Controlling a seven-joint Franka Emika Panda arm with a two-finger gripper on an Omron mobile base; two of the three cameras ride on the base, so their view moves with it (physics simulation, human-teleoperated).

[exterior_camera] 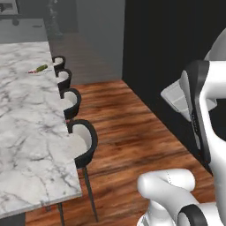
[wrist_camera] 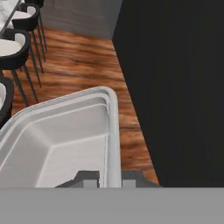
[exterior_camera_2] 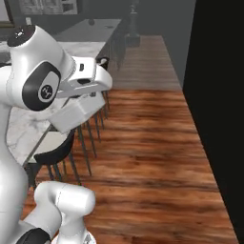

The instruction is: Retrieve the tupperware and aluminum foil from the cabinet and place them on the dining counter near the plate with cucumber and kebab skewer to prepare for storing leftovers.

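Observation:
My gripper [wrist_camera: 109, 177] is shut on the rim of the tupperware [wrist_camera: 61, 140], a shallow greyish-white container, with one fingertip inside the wall and one outside. It hangs tilted under my hand, over the wooden floor beside the stools, as the tupperware [exterior_camera_2: 72, 116] shows from the right base and the tupperware [exterior_camera: 176, 96] from the left base. The dining counter [exterior_camera: 26, 132] is the white marble top on the left. Far along it lie the cucumber [exterior_camera: 42, 67] and the kebab skewer [exterior_camera: 32, 71]. I cannot make out the plate against the marble. The aluminum foil and the cabinet are out of view.
Several dark stools [exterior_camera: 81, 141] line the counter's near edge, between me and the marble. A dark wall [exterior_camera: 159, 53] runs along the right side. Open wooden floor [exterior_camera_2: 143, 143] lies between the stools and that wall.

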